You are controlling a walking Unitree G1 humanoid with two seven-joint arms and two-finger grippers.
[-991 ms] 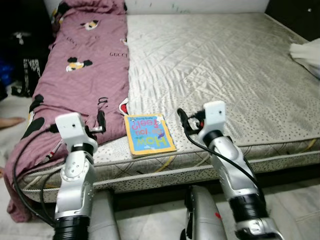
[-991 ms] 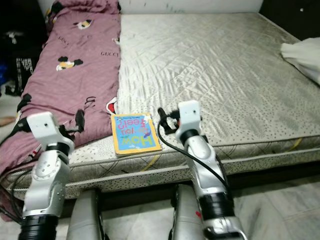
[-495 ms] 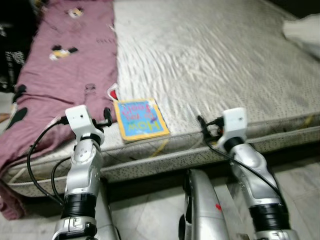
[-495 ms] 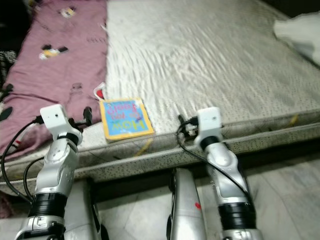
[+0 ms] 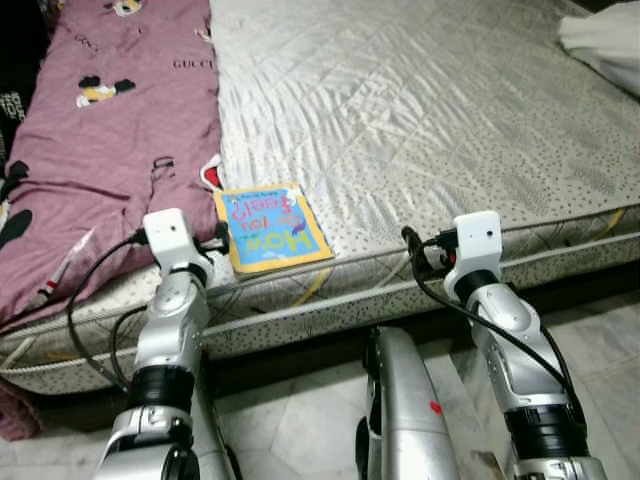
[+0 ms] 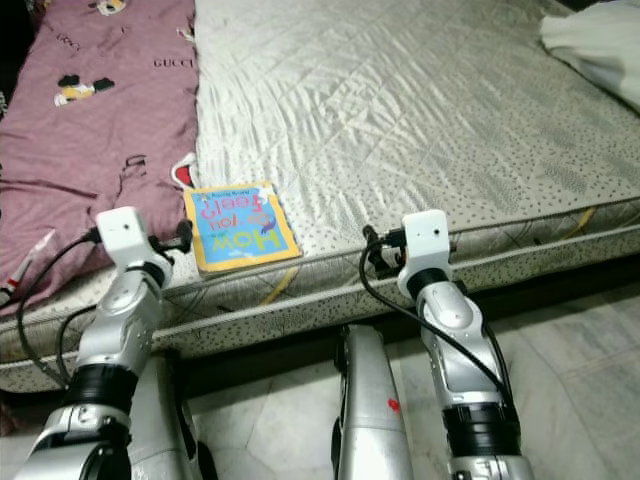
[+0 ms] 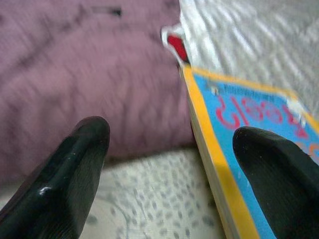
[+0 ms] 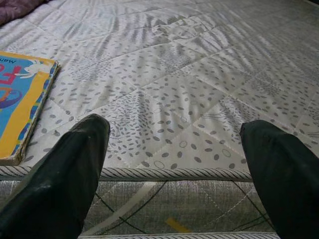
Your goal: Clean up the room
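A children's book with a blue cover and yellow border lies flat near the front edge of the bare quilted mattress. My left gripper is open just in front of the book's left corner; one finger is over the cover, the other is by the purple blanket. My right gripper is open at the mattress edge, well to the right of the book, with nothing between its fingers.
A purple cartoon-print blanket covers the left strip of the bed and touches the book's far left corner. A white cloth lies at the far right. Pale tiled floor runs below the bed edge.
The view has shifted closer and further down over the bed. Both arms have dropped to the mattress edge; the left gripper is now at the book's corner, the right one further from it.
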